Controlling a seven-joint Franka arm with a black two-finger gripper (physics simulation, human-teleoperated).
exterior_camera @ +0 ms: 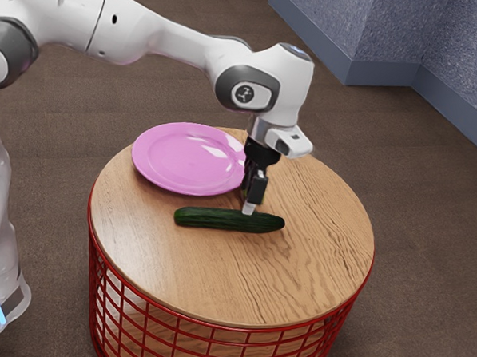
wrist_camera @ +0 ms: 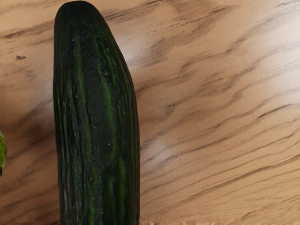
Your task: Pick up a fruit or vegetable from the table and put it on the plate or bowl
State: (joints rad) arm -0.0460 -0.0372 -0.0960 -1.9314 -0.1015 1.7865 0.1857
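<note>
On the round bench (exterior_camera: 298,255), a wood-grain top over a red wire-mesh base, 1 glossy pink plate (exterior_camera: 185,157) sits toward the exterior view's left. Just in front of it lies 1 dark green cucumber (exterior_camera: 217,219), its long axis running from the exterior view's left to its right, both ends rounded. The black gripper (exterior_camera: 250,208) hangs right over the cucumber's right half, and I cannot tell whether it is open or closed; the wrist view shows ribbed, striped skin flat on streaked wood.
</note>
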